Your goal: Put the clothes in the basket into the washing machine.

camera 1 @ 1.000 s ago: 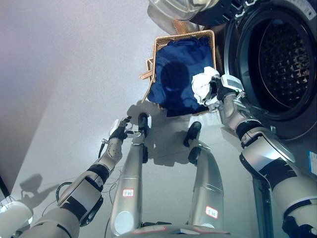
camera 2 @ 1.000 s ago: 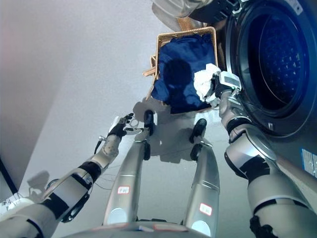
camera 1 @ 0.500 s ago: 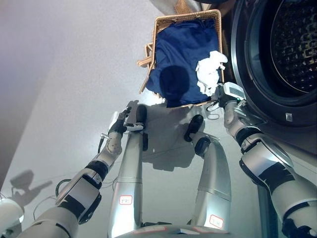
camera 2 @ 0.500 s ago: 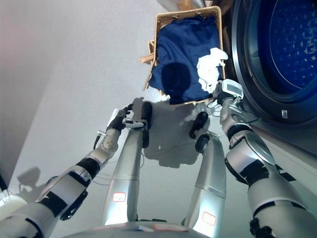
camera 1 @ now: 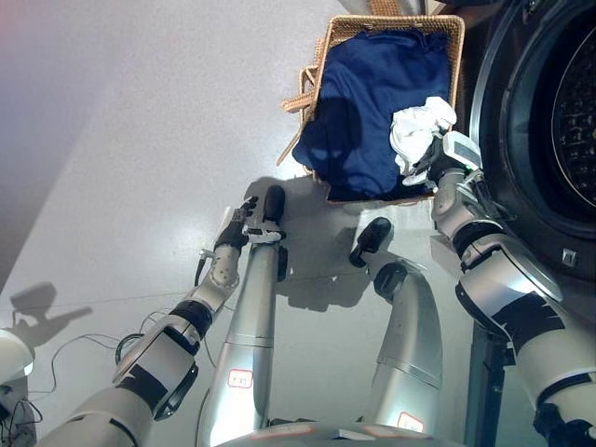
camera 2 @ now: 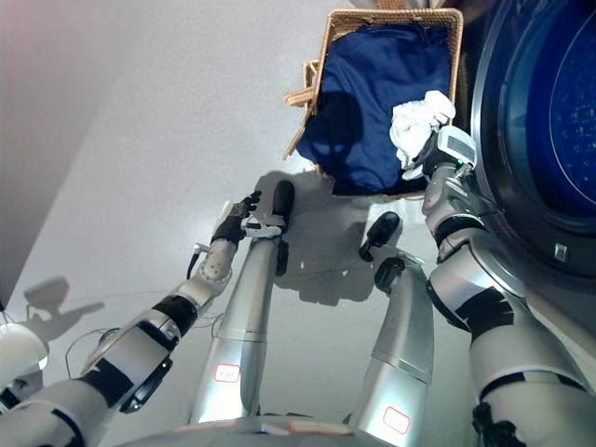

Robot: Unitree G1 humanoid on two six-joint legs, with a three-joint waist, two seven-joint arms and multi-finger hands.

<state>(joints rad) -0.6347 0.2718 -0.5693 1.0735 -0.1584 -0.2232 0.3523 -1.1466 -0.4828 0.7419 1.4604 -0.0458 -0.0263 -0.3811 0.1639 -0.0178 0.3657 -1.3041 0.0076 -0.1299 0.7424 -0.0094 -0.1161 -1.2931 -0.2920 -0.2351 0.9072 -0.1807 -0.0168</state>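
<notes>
Reaching into the wicker basket (camera 1: pixel 328 56), the right hand (camera 1: pixel 430 164) sits at a white garment (camera 1: pixel 417 130) atop blue cloth (camera 1: pixel 372 102), its grip hidden; nothing visibly lies in the washing machine (camera 1: pixel 549 121), and the left hand (camera 1: pixel 235 233) hangs relaxed.

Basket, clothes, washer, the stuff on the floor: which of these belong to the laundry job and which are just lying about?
Part of the job:
wicker basket
blue cloth in the basket
white cloth on the blue cloth
washing machine, door open
right robot hand at the white cloth

Just there:
left robot hand, idle over the grey floor
</notes>
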